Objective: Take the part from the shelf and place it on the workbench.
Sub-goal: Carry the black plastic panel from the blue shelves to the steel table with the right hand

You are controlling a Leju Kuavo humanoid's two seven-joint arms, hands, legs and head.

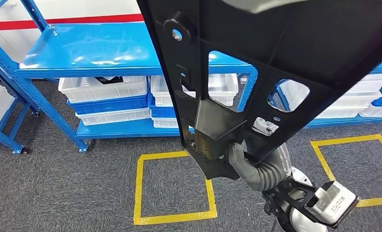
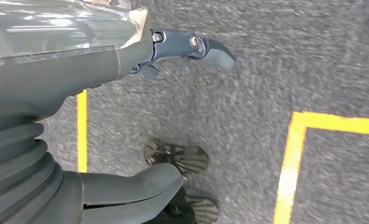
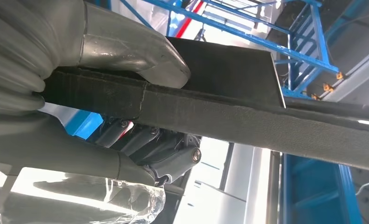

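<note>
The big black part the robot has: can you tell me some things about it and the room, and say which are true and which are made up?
1. The right hand grips the big black part. True.
2. The part lies on the blue shelf. False: it is held up in the air, in front of the shelf.
3. White bins sit under the shelf's top board. True.
4. The left hand holds a bin. False: it holds nothing, hanging over the grey floor.
5. The squares of tape on the floor are red. False: they are yellow.
</note>
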